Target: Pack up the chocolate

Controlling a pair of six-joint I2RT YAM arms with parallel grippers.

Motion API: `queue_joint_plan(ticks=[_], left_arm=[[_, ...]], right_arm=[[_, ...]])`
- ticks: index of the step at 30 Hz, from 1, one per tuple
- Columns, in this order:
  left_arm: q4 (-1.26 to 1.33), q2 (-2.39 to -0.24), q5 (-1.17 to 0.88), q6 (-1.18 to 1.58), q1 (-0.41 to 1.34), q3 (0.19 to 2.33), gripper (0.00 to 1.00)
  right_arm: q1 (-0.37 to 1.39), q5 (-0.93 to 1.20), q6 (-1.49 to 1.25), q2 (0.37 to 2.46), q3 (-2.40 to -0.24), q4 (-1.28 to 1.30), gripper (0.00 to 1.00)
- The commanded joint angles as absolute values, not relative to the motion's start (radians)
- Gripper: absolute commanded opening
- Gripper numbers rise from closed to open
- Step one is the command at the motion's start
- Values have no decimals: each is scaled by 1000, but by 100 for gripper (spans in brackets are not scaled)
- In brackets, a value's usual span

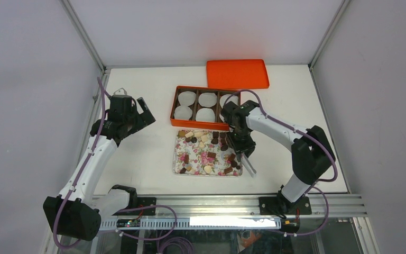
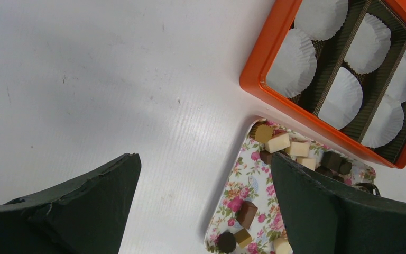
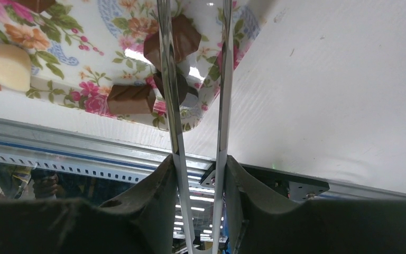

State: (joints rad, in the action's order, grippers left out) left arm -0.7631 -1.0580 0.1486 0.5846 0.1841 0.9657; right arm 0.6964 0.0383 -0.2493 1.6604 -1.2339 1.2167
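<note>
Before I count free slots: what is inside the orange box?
The orange box holds white paper cups in divided compartments, no chocolate visible. In the top view the right arm covers its right end.

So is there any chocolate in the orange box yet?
No, the orange box holds only empty white paper cups; the chocolate sits on the floral tray.

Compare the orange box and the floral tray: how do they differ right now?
The orange box is deep-walled with dividers; the floral tray is shallow and undivided. The box holds only white paper cups, with no chocolate visible in them; the tray carries the loose chocolate pieces. The box is plain orange; the tray has a pink flower print. Both are rectangular and lie side by side.
</note>
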Motion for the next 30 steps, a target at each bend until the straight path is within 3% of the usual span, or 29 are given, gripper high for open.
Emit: queue_joint_plan(ticks=[1, 11, 18, 30], left_arm=[[-738, -1049, 148, 589, 190, 961, 99], [-738, -1065, 142, 592, 190, 973, 99], [-739, -1047, 150, 600, 190, 962, 99], [-758, -1022, 180, 598, 190, 962, 99]], right_arm=[[699, 33, -259, 1578, -1338, 1282, 14], [689, 15, -222, 1653, -1568, 1315, 14], [621, 93, -210, 1828, -1773, 1253, 14], [580, 51, -216, 2145, -2110, 1262, 15]])
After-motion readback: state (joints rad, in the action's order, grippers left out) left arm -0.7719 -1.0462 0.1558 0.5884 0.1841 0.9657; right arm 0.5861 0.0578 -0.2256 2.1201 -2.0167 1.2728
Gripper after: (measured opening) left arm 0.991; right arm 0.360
